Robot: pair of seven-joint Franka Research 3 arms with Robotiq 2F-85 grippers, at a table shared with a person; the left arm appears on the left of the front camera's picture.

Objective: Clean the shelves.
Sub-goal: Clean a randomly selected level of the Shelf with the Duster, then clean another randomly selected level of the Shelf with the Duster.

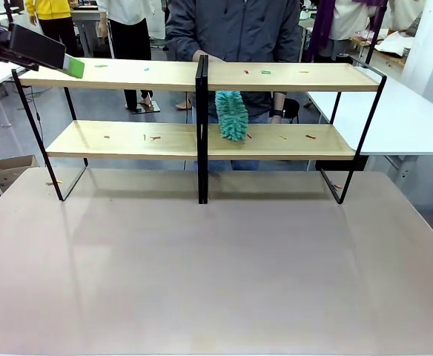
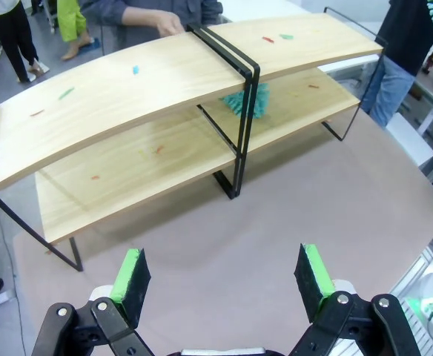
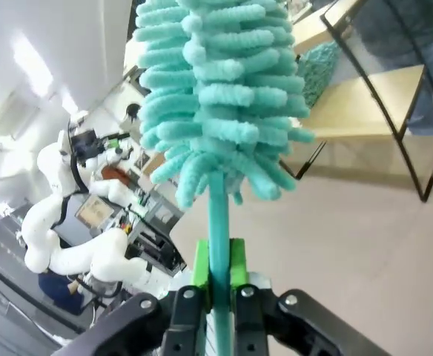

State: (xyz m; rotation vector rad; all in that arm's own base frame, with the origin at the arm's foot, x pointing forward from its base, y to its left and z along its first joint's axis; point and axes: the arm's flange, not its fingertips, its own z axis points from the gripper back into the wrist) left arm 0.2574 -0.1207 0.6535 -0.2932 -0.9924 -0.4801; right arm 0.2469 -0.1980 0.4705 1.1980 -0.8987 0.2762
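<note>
Ideally, the right gripper (image 3: 218,259), clenching a teal duster (image 3: 216,96), is aiming for flat strokes along the shelves (image 1: 291,76) standing across the table's (image 1: 216,282) far side, while the left gripper (image 2: 222,267) is hovering open-jawed, empty.

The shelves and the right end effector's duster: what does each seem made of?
The shelves: light wood-look boards, matt, faint grain; thin black frame, probably painted metal. The duster: fluffy teal chenille-like strands, smooth teal handle, likely plastic.
</note>
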